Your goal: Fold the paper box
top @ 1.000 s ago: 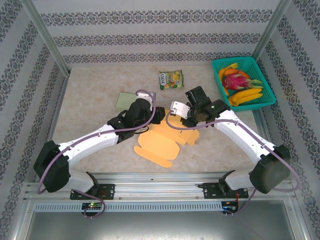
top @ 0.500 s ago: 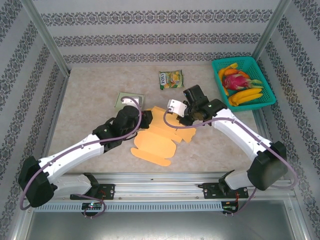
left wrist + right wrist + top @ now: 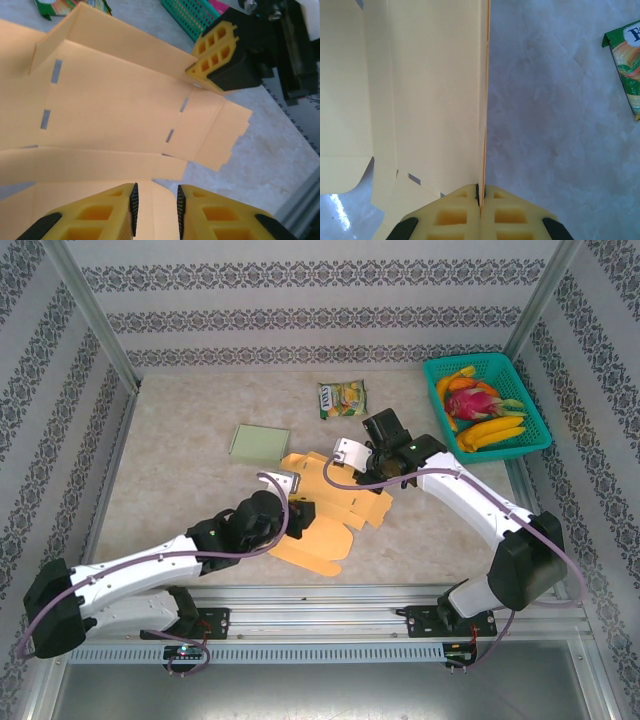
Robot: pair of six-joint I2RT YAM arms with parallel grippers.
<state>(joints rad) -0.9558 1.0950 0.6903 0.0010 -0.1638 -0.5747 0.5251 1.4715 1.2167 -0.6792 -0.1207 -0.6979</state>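
Beige marble-look table [image 3: 180, 490], patterned wallpaper walls [image 3: 300, 315] all round. The orange paper box [image 3: 340, 515] sits mid-table, mostly flat and slotted, with one panel stood up at its 1 o'clock. Right gripper [image 3: 481, 192] is pinching that panel's edge. Left gripper [image 3: 156, 200] has its fingers slightly apart over the 9 o'clock side.

Printed matter, one item: snack packet [image 3: 342, 398], green with yellow artwork. Dark brand lettering on a white patch runs along its left end, too small to read from the top view. In the right wrist view the packet [image 3: 626, 65] shows one large dark letter, apparently "F", cut off at the frame edge.
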